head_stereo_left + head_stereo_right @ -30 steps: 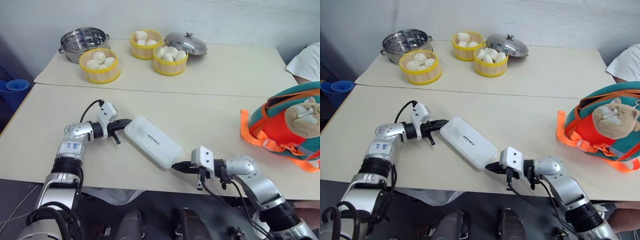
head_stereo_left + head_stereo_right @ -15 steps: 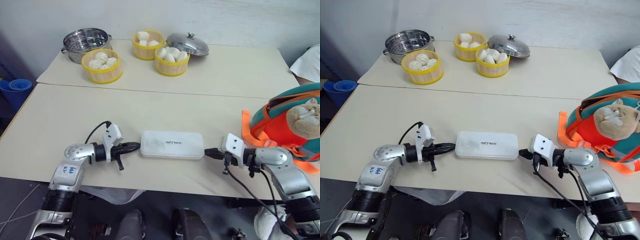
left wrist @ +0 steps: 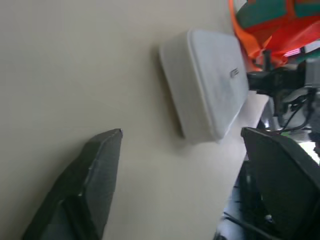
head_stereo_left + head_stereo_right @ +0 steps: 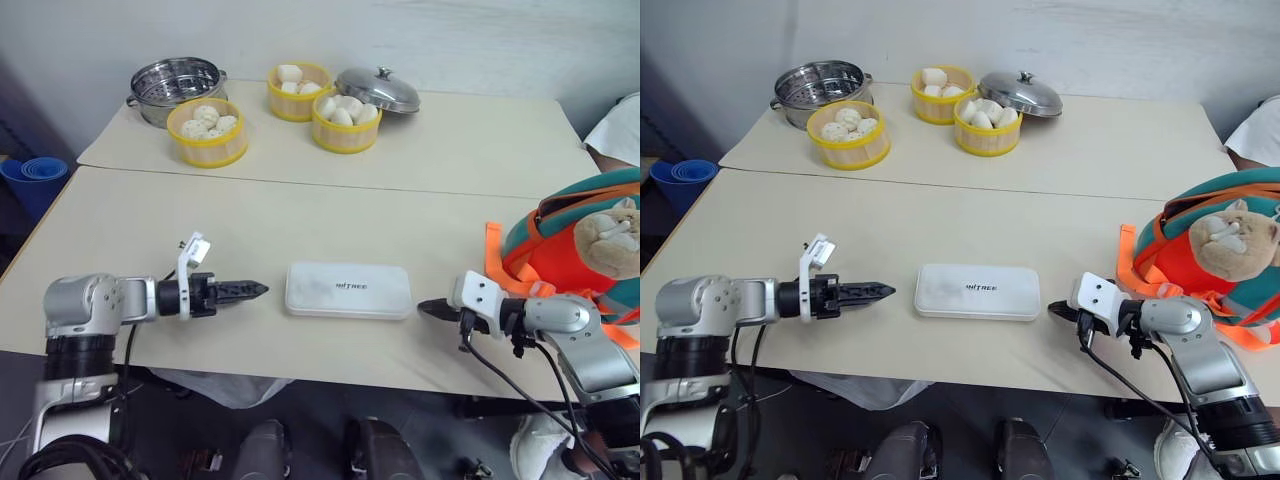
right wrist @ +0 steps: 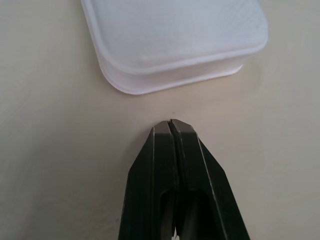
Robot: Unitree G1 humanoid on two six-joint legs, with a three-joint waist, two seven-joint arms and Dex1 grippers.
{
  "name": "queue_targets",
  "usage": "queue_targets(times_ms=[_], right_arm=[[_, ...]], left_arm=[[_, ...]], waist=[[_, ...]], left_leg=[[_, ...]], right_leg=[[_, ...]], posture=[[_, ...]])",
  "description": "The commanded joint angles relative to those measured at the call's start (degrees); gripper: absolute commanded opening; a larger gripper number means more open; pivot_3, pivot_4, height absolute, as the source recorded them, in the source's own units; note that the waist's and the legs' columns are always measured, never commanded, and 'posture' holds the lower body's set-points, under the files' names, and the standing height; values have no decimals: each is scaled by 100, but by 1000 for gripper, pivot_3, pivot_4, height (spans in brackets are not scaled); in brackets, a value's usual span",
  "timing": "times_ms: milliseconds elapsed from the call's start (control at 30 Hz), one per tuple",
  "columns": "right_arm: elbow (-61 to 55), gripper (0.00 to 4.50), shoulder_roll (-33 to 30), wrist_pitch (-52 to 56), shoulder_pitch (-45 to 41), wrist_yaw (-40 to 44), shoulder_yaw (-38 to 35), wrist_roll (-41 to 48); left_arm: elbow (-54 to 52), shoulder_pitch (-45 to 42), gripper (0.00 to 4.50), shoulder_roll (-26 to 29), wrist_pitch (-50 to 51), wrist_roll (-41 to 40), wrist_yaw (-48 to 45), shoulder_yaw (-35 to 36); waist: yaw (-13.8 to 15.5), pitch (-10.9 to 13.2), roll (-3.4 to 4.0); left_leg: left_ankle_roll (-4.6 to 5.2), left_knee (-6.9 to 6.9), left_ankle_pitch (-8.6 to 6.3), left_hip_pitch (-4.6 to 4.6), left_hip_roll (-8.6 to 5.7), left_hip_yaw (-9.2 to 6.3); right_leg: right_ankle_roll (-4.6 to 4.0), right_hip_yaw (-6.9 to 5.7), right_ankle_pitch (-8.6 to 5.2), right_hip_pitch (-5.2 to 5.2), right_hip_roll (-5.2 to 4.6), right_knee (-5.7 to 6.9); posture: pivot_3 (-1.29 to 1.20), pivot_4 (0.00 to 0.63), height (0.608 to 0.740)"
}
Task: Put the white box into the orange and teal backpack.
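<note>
From the head camera's left eye, the white box (image 4: 348,290) lies flat on the near desk (image 4: 300,220), lengthwise across the view, lettering up. The left end effector (image 4: 250,290) points at the box's left end from just beside it, apart from it. The right end effector (image 4: 432,308) points at the box's right end, close to it with a thin gap. The orange and teal backpack (image 4: 575,262) sits at the right edge of the desk, plush animal head facing up, orange straps trailing toward the box. On the far desk stand 3 yellow steamer baskets of buns (image 4: 206,130), a steel pot (image 4: 178,84) and a steel lid (image 4: 375,89).

The right eye gives the same layout: the box between the 2 end effectors, touched by neither, and well apart from the backpack.

In the left wrist view, the left end effector's 2 black fingers (image 3: 85,190) stand wide apart, released, with bare desk between them. The box lies beyond them, and past it show the right end effector's dark tip and part of the backpack.

In the right wrist view, the right end effector's fingers (image 5: 172,165) are pressed together, clenched on nothing. The box's rounded end lies just ahead of their tip, a strip of desk between.
</note>
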Motion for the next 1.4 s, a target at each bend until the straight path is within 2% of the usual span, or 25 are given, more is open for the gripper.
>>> queue_targets(times_ms=[33, 333, 433, 767, 867, 1000, 1067, 1167, 1233, 1333, 1400], right_arm=[[144, 0, -1, -8, -94, -246, 107, -365], [264, 0, 252, -73, -467, -488, 487, -767], [291, 0, 431, -91, -620, -558, 592, -880], [132, 0, 672, -102, -625, -613, 661, -943], [52, 0, 678, -131, -528, -647, 630, -938], [-31, 0, 758, -162, -382, -691, 505, -758], [-84, 0, 996, -77, -216, -775, 207, -337], [-282, 0, 963, -182, 152, -612, -87, -40], [-617, 0, 1010, 3, 551, -668, -550, 425], [-1403, 502, 936, 508, 1493, -629, -1366, 1304], [-1770, 1065, 811, 664, 2209, -662, -1875, 1439]], left_arm=[[626, -520, 4382, -611, 168, 255, 744, -29], [996, -607, 4382, -1052, 345, 230, 906, -503], [1150, -765, 4382, -1333, 529, 182, 1055, -292], [1694, -1215, 4382, -1928, 742, 257, 1501, 92], [1733, -1316, 3802, -2007, 781, 101, 1578, 238], [1669, -1328, 2623, -1963, 782, -228, 1534, 119], [1560, -1214, 2049, -1939, 782, -465, 1437, -62], [1089, -985, 1333, -1877, 782, -779, 1219, -240], [645, -901, 1250, -1861, 708, -996, 1009, -65], [-148, -609, 1250, -1710, 37, -1072, 659, -43], [-959, -129, 1250, -1472, -1147, -987, -262, -282]], waist=[[19, -1, 1], [-1, -9, 1], [-1, -10, 2], [5, -11, 2], [-3, -11, 2], [-10, -10, 1], [-7, -10, 0], [-8, -10, 1], [5, -9, 2], [10, -2, 8], [8, -2, 10]], left_leg=[[-3, 1, 2, 3, -1, -1], [-16, 6, 8, 29, 1, 5], [-19, -12, -1, 97, 2, 5], [-20, -13, -4, 96, 1, 1], [-22, -13, -4, 94, 1, 2], [-28, -18, -8, 90, 6, 2], [-30, -24, -7, 89, 7, 2], [-32, -32, -7, 90, 7, 3], [-31, -39, -7, 86, 7, 2], [-30, -54, -4, 79, 5, 2], [-36, -73, 0, 80, 4, 3]], right_leg=[[0, -2, 0, 3, 0, 1], [6, 5, 3, 22, 4, 7], [4, 4, 2, 91, 4, -17], [4, 2, 2, 93, 3, -19], [4, 1, 2, 92, 3, -20], [4, 1, 2, 86, 11, -24], [4, 1, 2, 84, 13, -28], [4, 1, 2, 85, 12, -34], [4, 0, 2, 85, 12, -46], [4, 1, 2, 77, 11, -57], [4, 2, 2, 73, 12, -64]], posture=[[0, 150, 740], [0, 150, 740], [0, 150, 740], [0, 150, 740], [0, 150, 740], [0, 150, 740], [0, 150, 740], [0, 150, 740], [0, 150, 740], [0, 150, 740], [0, 150, 740]])
